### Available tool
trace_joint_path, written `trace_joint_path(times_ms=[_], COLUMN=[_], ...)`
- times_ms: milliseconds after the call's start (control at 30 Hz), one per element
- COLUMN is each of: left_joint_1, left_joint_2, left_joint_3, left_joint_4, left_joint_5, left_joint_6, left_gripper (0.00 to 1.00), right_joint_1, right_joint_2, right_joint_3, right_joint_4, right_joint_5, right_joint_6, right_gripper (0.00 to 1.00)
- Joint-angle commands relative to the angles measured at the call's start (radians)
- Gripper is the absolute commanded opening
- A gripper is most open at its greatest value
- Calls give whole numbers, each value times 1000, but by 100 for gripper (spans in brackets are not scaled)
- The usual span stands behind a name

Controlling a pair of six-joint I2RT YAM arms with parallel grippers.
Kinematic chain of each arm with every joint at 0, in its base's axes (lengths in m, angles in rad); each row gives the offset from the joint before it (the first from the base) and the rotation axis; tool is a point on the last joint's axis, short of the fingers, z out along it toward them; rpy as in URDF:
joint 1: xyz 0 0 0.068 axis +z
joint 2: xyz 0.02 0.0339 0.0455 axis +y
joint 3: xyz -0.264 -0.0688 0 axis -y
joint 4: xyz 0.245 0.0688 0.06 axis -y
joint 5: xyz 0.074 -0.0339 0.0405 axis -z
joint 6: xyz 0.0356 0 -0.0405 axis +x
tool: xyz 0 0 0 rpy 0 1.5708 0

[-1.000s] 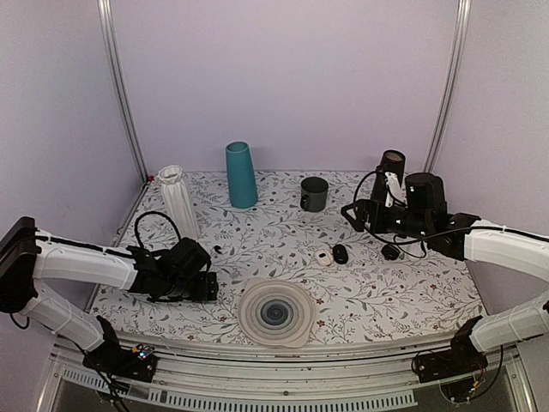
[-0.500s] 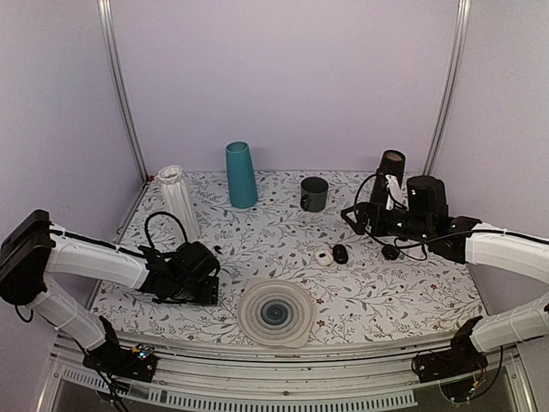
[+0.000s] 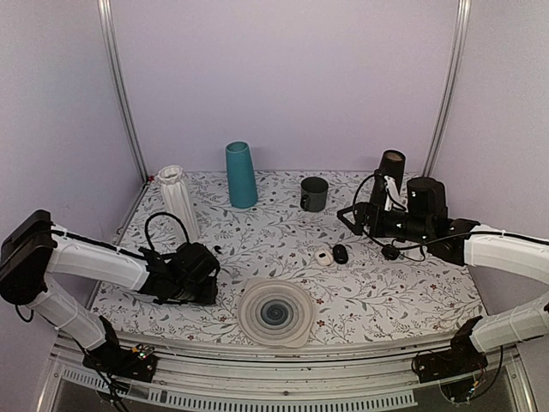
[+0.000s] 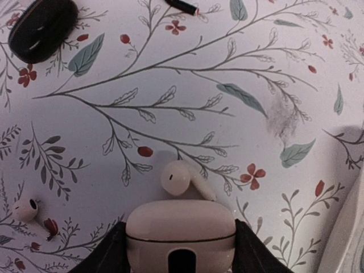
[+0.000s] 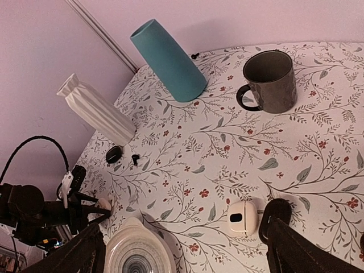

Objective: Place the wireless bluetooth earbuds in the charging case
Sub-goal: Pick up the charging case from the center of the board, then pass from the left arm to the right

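"As things look from above, how do your arms sit?"

"My left gripper [image 3: 206,283] lies low on the floral-print table [image 3: 386,292], its load hidden; my right gripper [image 3: 350,215] hangs raised."

"And the left wrist?"

"I clamp the small white glossy pebble-shaped charging case [image 4: 181,224] by its sides, lid apparently shut. I judge it light, stiff, slippery. One white stemmed earbud [image 4: 177,177] lies just beside it, a second earbud [image 4: 25,209] farther left."

"Right wrist?"

"Jaws spread wide, holding nothing."

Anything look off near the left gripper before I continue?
Yes: one earbud lies loose on the table beside the charging case, a second earbud farther off, yet the case, held in the left gripper, looks shut.
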Motion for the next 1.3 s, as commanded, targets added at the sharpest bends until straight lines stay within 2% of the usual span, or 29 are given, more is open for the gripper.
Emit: trace_joint_path(times_ms=[0,133,367,733,1000,1267], left_joint_1=[-13,-17,-26,-86,-132,-162], left_joint_2=[-65,-134,-232,-282,-236,-186], left_joint_3=[-1,8,9,34,134,199], left_joint_4=[42,82,267,574,579,554], left_joint_5=[1,2,58,232,258,248], left_joint_6=[37,94,266,595,718,778], left_gripper=[41,40,40,39,39,39], right_joint_1=[27,69,145,235,284,321], right_joint_2=[29,60,152,256,320,344], right_joint_3=[-5,11,90,232,318,347], right_joint_4=[59,83,96,98,46,47], right_joint_5=[-42,-49,-72,-136,-150,-156], right_joint_6=[56,100,147,212,222,227], right_gripper=[99,99,99,95,86,78])
